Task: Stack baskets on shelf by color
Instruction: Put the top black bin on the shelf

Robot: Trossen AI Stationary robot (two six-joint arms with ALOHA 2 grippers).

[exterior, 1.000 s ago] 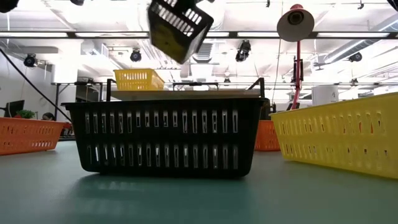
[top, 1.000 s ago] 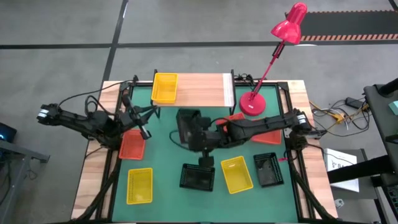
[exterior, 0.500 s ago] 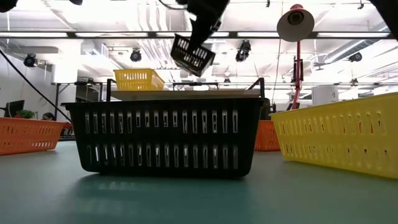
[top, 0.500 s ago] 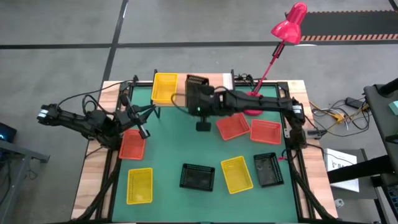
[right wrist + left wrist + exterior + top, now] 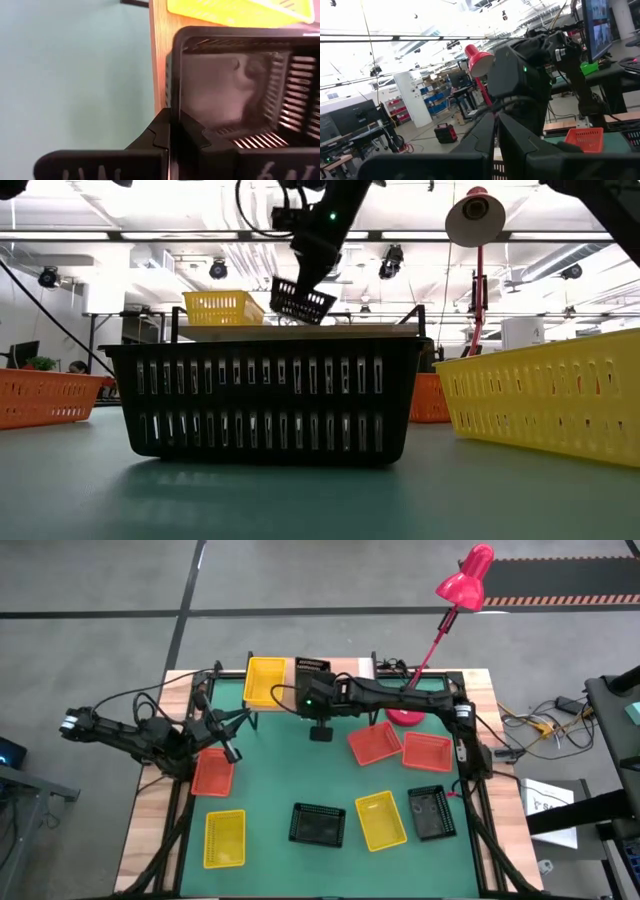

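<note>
Right wrist view shows your right gripper clamped on the near wall of a black basket, carried tilted just above the shelf, beside the yellow basket already there. That spot looks chosen to start a separate black pile. Two black baskets wait on the mat with yellow and orange ones. Your left gripper is closed on nothing, parked at the table's left edge near an orange basket.
</note>
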